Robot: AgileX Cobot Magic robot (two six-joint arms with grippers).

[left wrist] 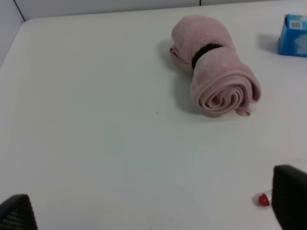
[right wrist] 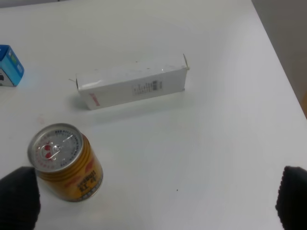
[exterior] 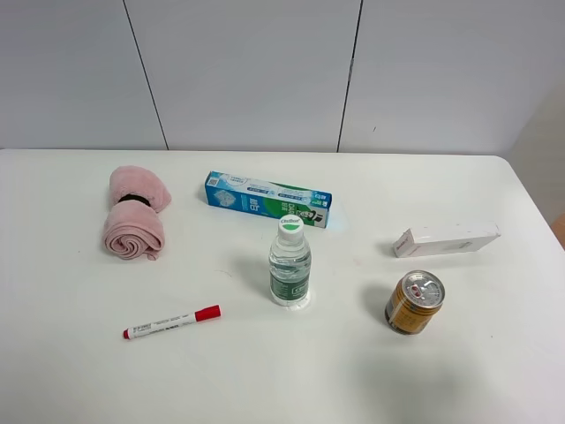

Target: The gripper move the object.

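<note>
We see slim white red-capped marker pen (exterior: 171,321) flat on white table (exterior: 71,380), near rolled pink towel (exterior: 133,228) | left gripper (left wrist: 153,211) spread, empty | right gripper (right wrist: 156,201) spread, well above table

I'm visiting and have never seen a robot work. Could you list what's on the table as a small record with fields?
marker: white, red cap, lying flat at front left
towel: pink, rolled, black band, back left
toothpaste box: blue-green, lying flat behind the bottle
bottle: clear, white cap, upright, centre
can: gold, upright, front right
white box: lying flat behind the can
left gripper: open, holding nothing
right gripper: open, holding nothing
table: white
</note>
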